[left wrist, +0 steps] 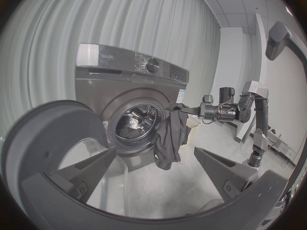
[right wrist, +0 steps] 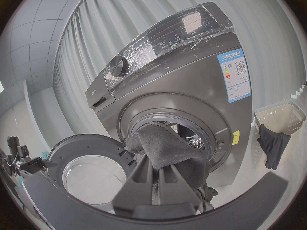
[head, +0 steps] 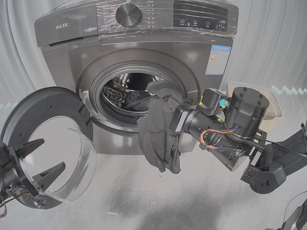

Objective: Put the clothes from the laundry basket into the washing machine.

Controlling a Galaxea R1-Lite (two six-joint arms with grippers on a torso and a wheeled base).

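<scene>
- The right gripper [head: 171, 105] is clamping its 2 fingers tight on a dark grey garment [head: 160, 134] at the right edge of the washing machine's [head: 137, 48] round opening.
- The garment's top is draping over those fingers, just at the mouth of the drum [head: 118, 96]. Most of the cloth is hanging down in front of the machine's lower panel.
- Another dark piece of clothing [head: 137, 99] is lying inside the drum.
- The door [head: 48, 112] is standing swung open toward the robot's left.
- The left gripper [head: 52, 154] is hovering in front of the door's glass, fingers spread wide and holding nothing.
- The laundry basket [head: 275, 109] is sitting on the floor [head: 128, 192] just beside the machine's right side (1 black garment [right wrist: 271, 144] is hanging over its rim).
</scene>
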